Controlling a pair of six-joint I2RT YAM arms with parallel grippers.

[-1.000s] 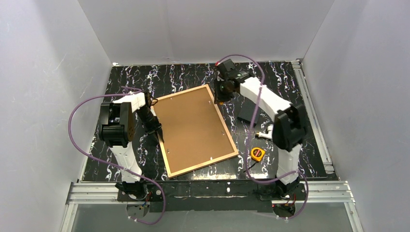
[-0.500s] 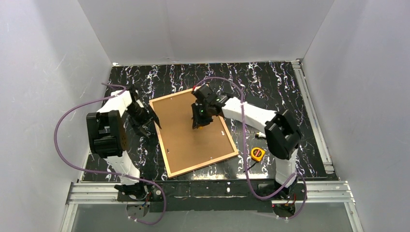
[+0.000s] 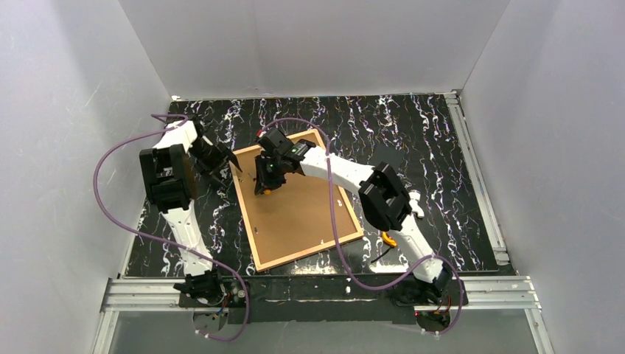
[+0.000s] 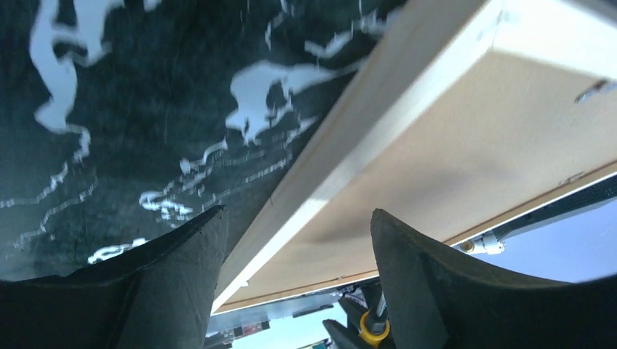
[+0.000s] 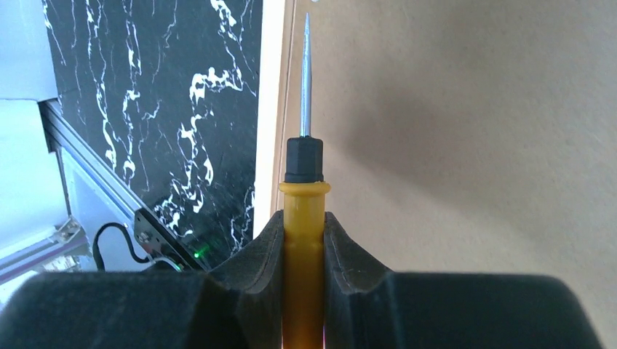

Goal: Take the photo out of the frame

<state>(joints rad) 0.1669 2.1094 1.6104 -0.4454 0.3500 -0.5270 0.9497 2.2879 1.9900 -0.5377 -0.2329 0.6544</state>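
A: Left gripper [image 4: 295,218]?
B: Spread wide, astride frame [image 4: 378,123] edge near far-left corner.
A: Right gripper [image 5: 302,225]?
B: Pinching screwdriver [image 5: 304,163] - tip beside frame's inner edge, over backing board. In frame, brown back up, flat on table [image 3: 413,133].

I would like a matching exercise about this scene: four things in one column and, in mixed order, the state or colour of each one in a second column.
Column one:
1. left gripper
2. right gripper
3. frame
4. table

Column two:
A. black with white veins
B. shut on the yellow-handled screwdriver
C. lying flat, back side up
D. open, holding nothing

Pairs: 1-D, 2-B, 3-C, 4-A.
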